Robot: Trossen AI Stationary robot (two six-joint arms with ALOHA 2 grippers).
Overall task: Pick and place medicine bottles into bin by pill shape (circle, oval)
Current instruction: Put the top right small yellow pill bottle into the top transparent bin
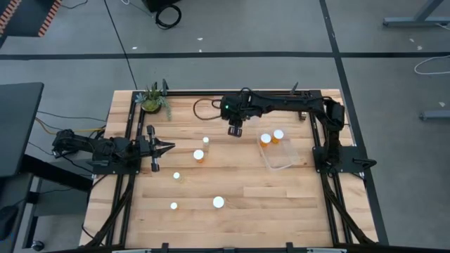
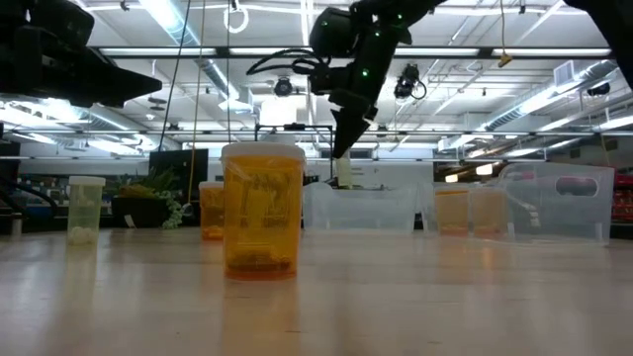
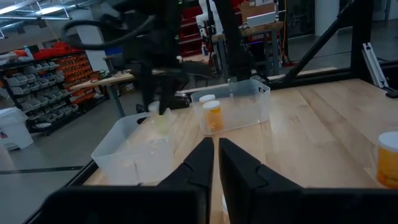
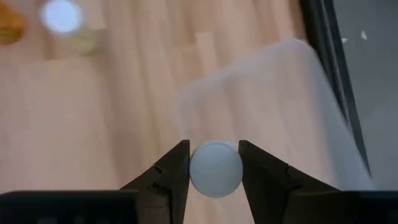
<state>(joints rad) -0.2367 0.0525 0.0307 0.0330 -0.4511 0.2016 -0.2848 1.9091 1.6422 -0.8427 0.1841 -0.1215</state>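
Observation:
My right gripper (image 1: 234, 131) hangs over the table's far middle, shut on a pale medicine bottle (image 2: 344, 170) whose white cap (image 4: 215, 169) shows between its fingers. The bottle hangs over a clear bin (image 3: 124, 149). A second clear bin (image 1: 287, 156) holds two amber bottles (image 1: 266, 138) standing on their bases. Several more white-capped bottles stand on the wood, among them one at the middle (image 1: 199, 155) and one near the front (image 1: 219, 202). My left gripper (image 1: 166, 146) waits shut at the table's left, touching nothing. My right gripper pinches the bottle's round white cap (image 4: 215, 169) between its two fingers, one on each side. The fingers slant down from above. The bottle's body hangs below them (image 2: 344, 170), lifted clear of the table.
A small potted plant (image 1: 152, 100) stands at the far left corner. A large amber bottle (image 2: 262, 210) stands close before the low camera, with a pale one (image 2: 85, 210) to its left. Bare wood lies along the near edge (image 1: 281, 211).

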